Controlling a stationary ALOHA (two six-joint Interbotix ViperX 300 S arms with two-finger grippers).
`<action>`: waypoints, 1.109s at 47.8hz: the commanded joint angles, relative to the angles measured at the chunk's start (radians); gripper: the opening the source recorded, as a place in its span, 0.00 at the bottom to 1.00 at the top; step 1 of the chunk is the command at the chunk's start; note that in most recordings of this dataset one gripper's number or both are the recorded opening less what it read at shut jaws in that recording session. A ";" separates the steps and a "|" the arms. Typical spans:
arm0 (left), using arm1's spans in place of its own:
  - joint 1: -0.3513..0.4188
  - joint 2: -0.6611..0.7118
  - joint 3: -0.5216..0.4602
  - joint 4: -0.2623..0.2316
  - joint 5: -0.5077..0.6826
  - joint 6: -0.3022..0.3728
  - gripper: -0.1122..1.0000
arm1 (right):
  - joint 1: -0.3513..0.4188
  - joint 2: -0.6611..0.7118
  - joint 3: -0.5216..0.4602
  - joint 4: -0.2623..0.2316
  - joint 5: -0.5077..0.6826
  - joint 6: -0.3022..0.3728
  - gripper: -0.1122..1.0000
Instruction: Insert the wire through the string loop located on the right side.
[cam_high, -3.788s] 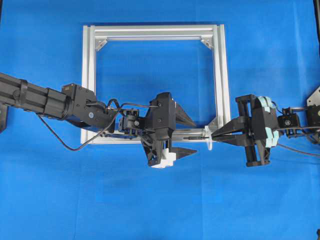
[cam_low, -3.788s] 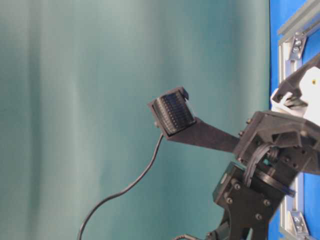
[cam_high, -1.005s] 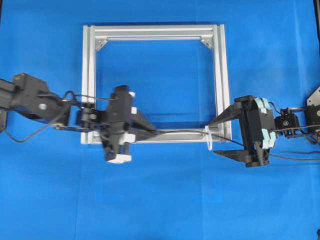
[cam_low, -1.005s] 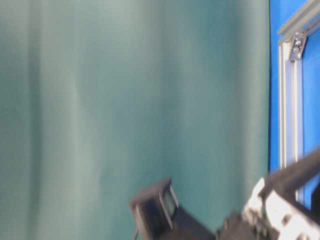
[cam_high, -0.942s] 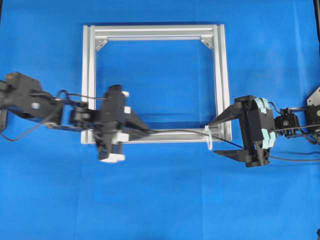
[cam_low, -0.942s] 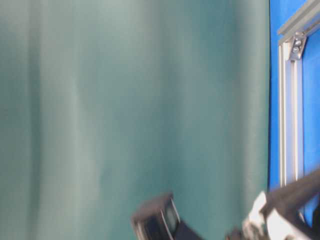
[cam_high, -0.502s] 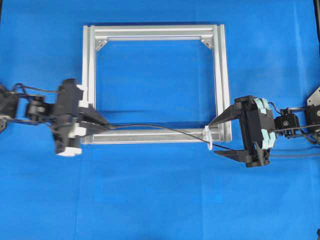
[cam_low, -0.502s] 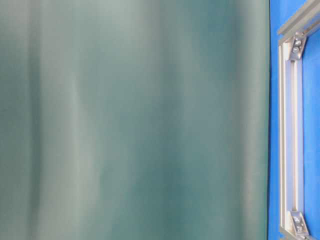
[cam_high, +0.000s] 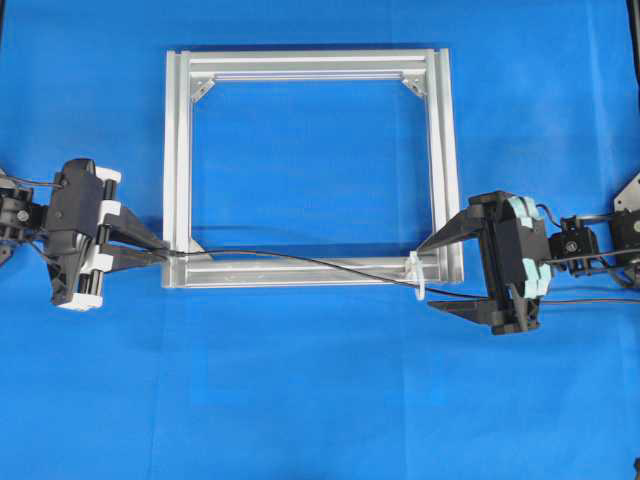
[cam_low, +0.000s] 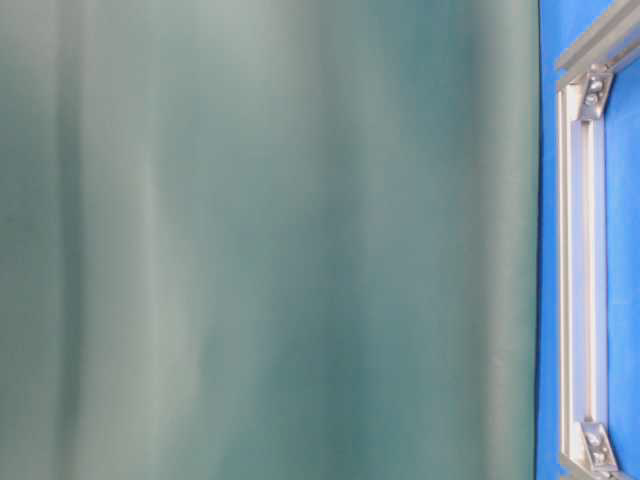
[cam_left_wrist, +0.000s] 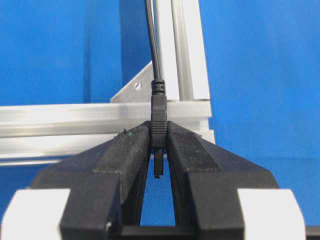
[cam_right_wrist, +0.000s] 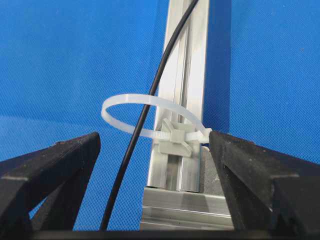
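One wire, one loop, one square aluminium frame on blue cloth.
At the left, the left gripper (cam_left_wrist: 158, 150) pinches the wire's (cam_high: 300, 261) ribbed dark plug between its matte black fingers. That thin black wire runs over the silver frame (cam_high: 308, 63) and through the whitish string loop (cam_right_wrist: 150, 117), between the right gripper's (cam_high: 437, 275) wide-spread jaws.

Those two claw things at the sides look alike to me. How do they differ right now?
The left gripper is shut on the wire, pinching its plug; the right gripper is wide open and holds nothing. The left sits by the frame's left corner, the right flanks the string loop. Both have black fingers.
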 joint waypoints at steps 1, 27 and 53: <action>-0.005 -0.011 -0.003 0.002 0.003 0.003 0.18 | 0.000 -0.017 -0.009 -0.002 -0.005 0.000 0.97; -0.005 -0.011 -0.011 0.005 0.041 0.000 0.24 | 0.000 -0.015 -0.011 -0.002 -0.005 0.000 0.97; -0.003 -0.080 -0.023 0.005 0.100 0.002 0.84 | 0.000 -0.078 -0.028 -0.002 0.071 -0.003 0.97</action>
